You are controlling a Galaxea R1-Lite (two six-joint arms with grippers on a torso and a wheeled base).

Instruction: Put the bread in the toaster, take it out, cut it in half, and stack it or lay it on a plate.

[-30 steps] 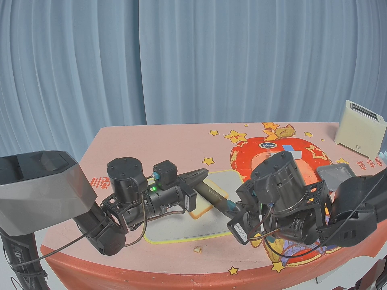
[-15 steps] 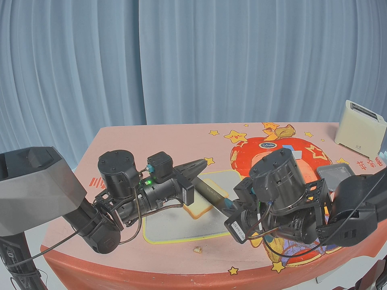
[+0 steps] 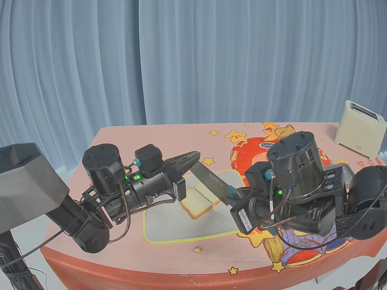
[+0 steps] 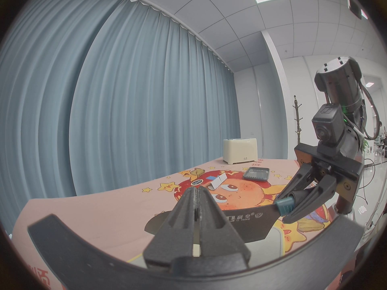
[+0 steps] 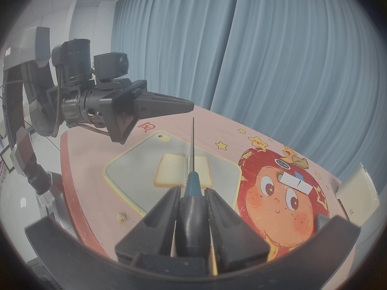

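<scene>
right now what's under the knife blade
The bread lies on the cutting board below the knife, a cut line across it. The blade covers part of its far edge.

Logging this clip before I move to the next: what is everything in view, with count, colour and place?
bread: 1 slice, pale with tan crust, cut line across it, on the board
board: 1, grey with yellow rim, near side of the table
knife: 1, dark blade, teal at the handle, held above the bread
toaster: 1, cream, far right corner of the table
tray: 1, dark grey, on the table near the toaster
crumb: 1, brown, on the table in front of the board
table: 1, pink with cartoon print
curtain: blue-grey, behind the table
left tool: 1, black, shut, empty, by the knife tip
right tool: 1, black, shut on the knife handle
</scene>
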